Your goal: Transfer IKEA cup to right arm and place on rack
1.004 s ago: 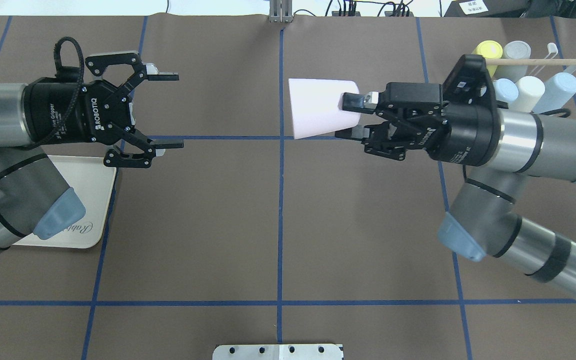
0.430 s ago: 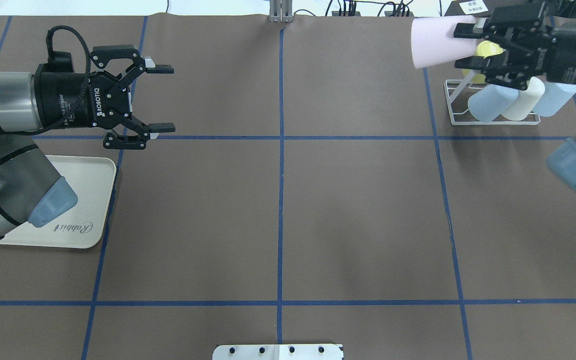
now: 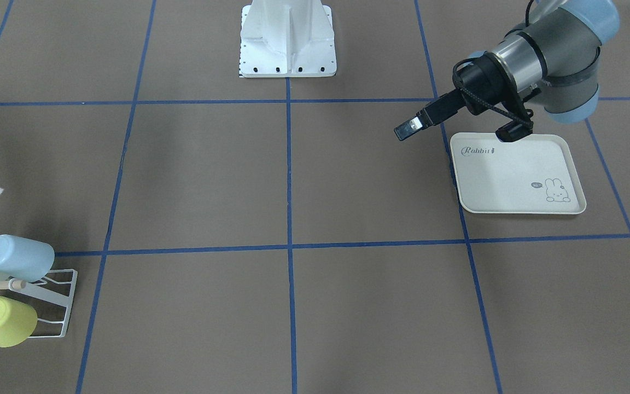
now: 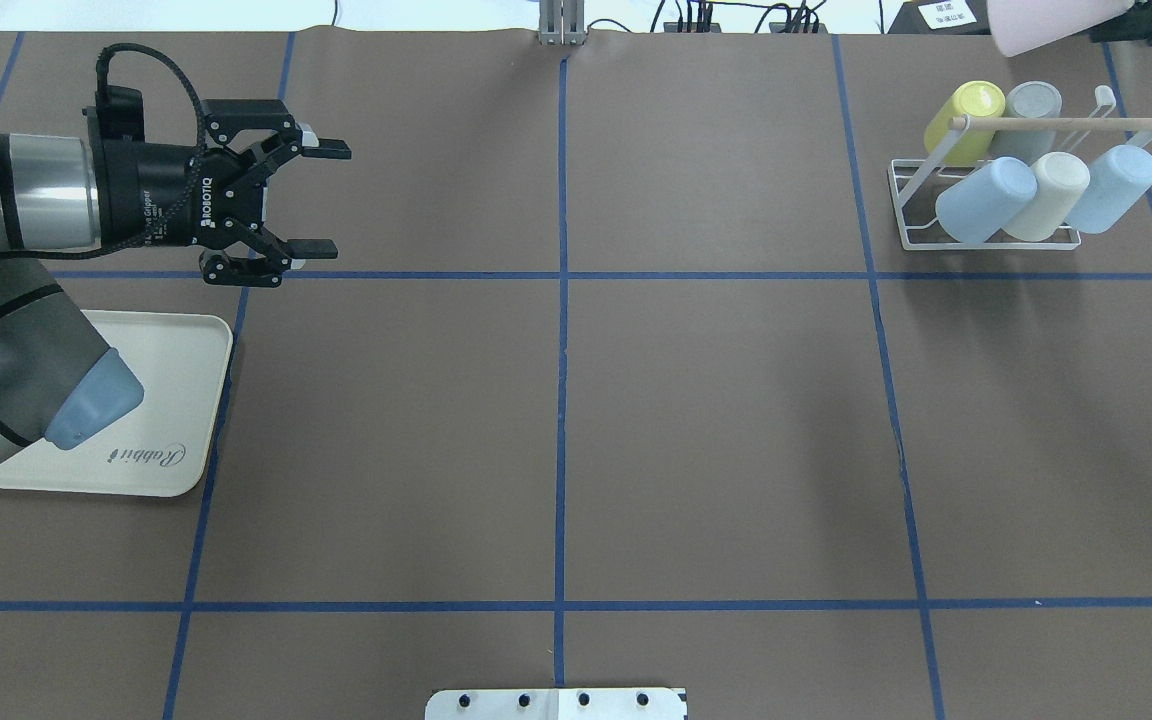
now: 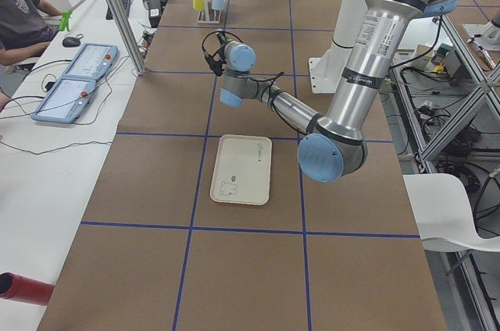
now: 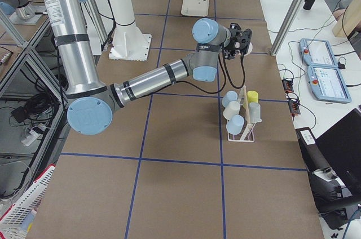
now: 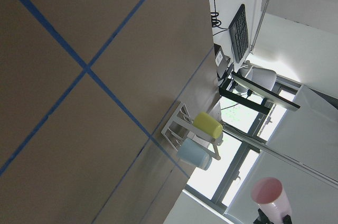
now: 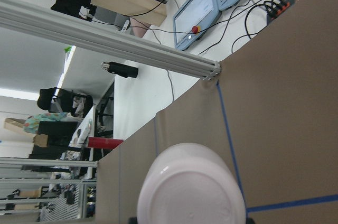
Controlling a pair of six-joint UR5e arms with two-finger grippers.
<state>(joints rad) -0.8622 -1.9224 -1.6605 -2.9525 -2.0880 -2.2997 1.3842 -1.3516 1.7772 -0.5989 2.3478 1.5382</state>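
Two grippers: you have them well apart, one over each end of the tabletop point(image 4: 576, 430).
Left gripper point(image 4: 328, 198): its fingers are spread wide with nothing between them. It hangs above the tabletop near the tray's far corner and points toward the middle.
Right gripper point(image 6: 241, 40): your overhead view catches only a black sliver of it at the top right corner. Its fingers are clamped on the narrow end of the pink cup.
Pink cup point(image 4: 1054, 22): it is held in the air on its side, mouth toward the left arm's end. It shows at the top edge of your overhead view, above the rack and not touching it.
Rack point(image 4: 901, 215): it stands on the tabletop at the right end, with the wooden dowel point(image 4: 1061, 124) across its top.
Cups on the rack: there are five, all tilted. The yellow cup point(image 4: 958, 120) and grey cup point(image 4: 1031, 105) are in the far row. The inner blue cup point(image 4: 984, 200), cream cup point(image 4: 1044, 197) and outer blue cup point(image 4: 1111, 188) are in the near row.
Tray point(image 4: 171, 390): it is cream, lies flat at the left end, and is partly covered by the left arm's elbow in your overhead view.
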